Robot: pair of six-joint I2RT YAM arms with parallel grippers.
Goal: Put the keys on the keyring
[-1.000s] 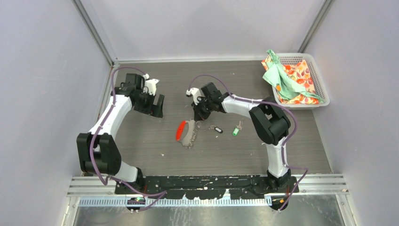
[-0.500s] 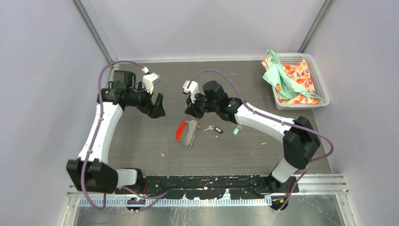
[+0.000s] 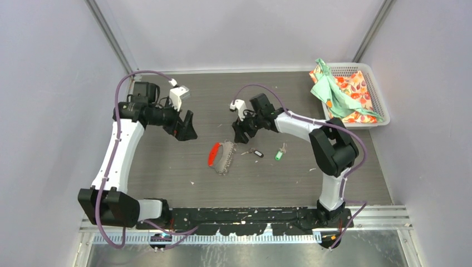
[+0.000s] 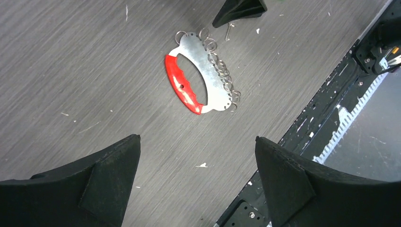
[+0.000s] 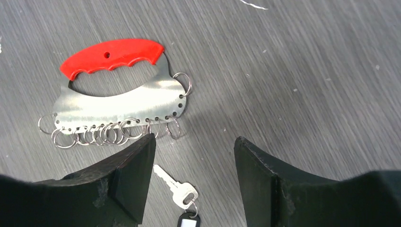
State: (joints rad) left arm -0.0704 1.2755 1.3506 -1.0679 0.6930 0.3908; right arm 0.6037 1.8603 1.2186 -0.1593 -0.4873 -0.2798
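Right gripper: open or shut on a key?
Open. The right gripper has its fingers apart, gripping nothing; the black-tagged key lies on the table.

Black key tag [image 5: 188, 221] partly beyond right wrist view's lower edge

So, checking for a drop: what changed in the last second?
The right pincer opened, empty, and shifted slightly right near the keyring. The left arm rose, left pincer wide open. Keyring, black key and green key stayed put.

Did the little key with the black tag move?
No. The black-tag key lies in the same spot, between the keyring and the green-tag key.
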